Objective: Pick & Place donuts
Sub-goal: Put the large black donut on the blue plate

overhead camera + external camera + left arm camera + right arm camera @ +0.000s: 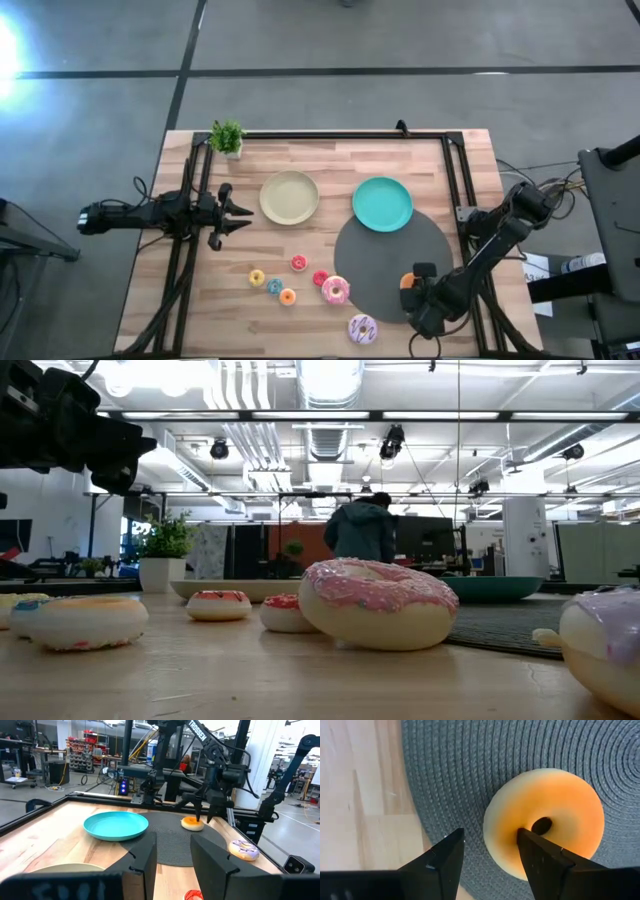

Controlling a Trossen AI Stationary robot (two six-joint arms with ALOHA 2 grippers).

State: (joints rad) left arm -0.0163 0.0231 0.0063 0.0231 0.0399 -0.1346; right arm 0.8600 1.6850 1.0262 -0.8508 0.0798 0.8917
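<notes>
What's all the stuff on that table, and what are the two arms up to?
Large donuts: three. Orange donut on the grey mat, pink donut on wood beside the mat, lilac striped donut near the front edge.
Small donuts: five, in a loose cluster on wood left of the pink one: two red, yellow, orange, blue.
Beige plate: one, mid-table.
Teal plate: one, overlapping the mat's far edge.
Grey mat: one, round, right of centre.
Potted plant: one, green, far left corner.
Person: one, in the room beyond.
Left gripper: waiting at the table's left.
Right gripper: fingers open, over the orange donut.
</notes>
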